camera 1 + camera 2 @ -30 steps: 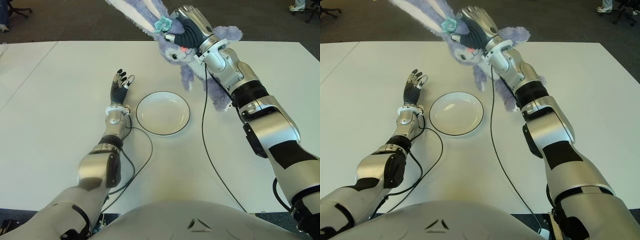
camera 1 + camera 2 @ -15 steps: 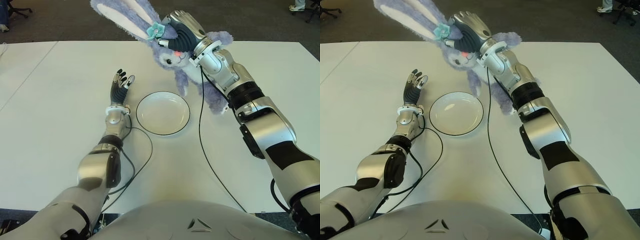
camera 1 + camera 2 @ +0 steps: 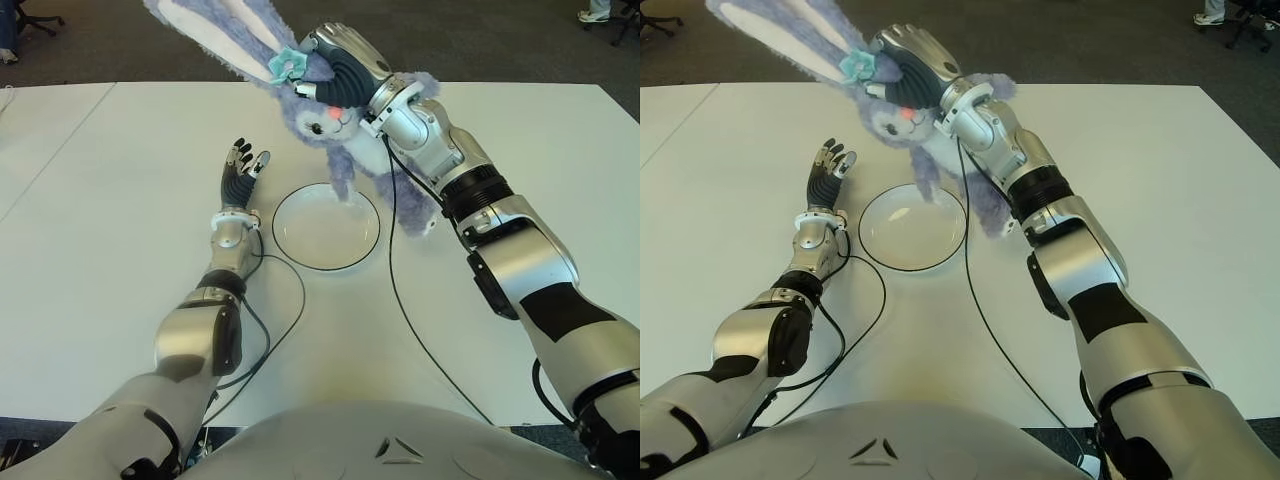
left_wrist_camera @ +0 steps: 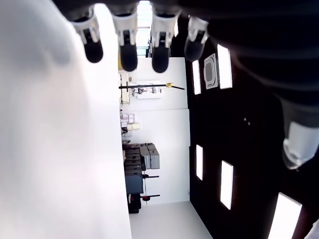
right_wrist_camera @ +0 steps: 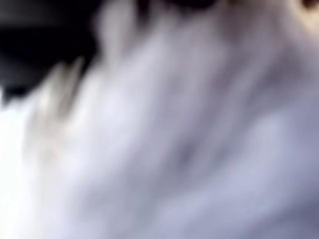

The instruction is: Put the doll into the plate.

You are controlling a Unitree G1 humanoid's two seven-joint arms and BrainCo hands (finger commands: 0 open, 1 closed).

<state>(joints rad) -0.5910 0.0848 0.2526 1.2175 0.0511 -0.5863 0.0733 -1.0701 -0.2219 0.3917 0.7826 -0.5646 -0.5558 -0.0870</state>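
- The table (image 3: 120,300) is white and wide. Bare surface runs from the plate to the near edge, so there is room to lower something on that side.
- The right arm (image 3: 500,250) has swung left across the far half of the table over the last second. It now reaches from the near right corner toward the middle.
- The rabbit doll (image 3: 320,110) has travelled with it. Earlier it hung off to the right of the plate; now one dangling arm hangs over the plate's far rim, while head and long ears point toward the far left corner.
- The right hand (image 3: 345,60) is clamped round the doll's head, holding it clear of the table.
- The plate (image 3: 300,245) sits near the table's middle, nothing in it yet. I judge the carry is nearly done; lowering and release remain.
- The left hand (image 3: 240,175) shows just left of the plate, fingers straight and spread, holding nothing.
- A black cable (image 3: 400,300) trails across the table right of the plate; it could snag a low pass.
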